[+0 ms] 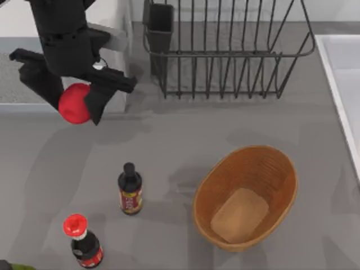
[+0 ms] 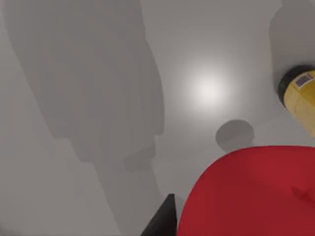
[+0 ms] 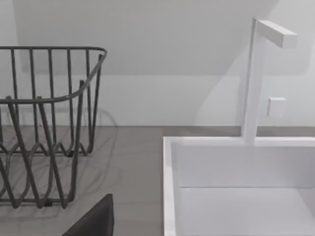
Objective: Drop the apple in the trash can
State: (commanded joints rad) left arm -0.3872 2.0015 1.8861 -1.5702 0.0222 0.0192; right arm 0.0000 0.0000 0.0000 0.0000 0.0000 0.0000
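Gripping smooth red apple (image 1: 72, 104), left pincer (image 1: 70, 101) aloft.

The apple (image 1: 72, 104) is plain bright red, with no markings. The left gripper (image 1: 72, 97) clamped on it is black. The trash can (image 1: 279, 169) is orange-brown wicker with fine ribbing on its sides and a flat, paler tan bottom. The rack (image 1: 225, 50) is black wire, and the cup (image 1: 161, 25) on its corner is black too. One bottle (image 1: 130, 189) is dark with a black cap and a red and yellow label; the other bottle (image 1: 83, 241) is dark with a red cap and red label. The table (image 1: 169, 140) is plain grey. The sink (image 3: 236, 187) and its tap (image 3: 261, 78) are white.
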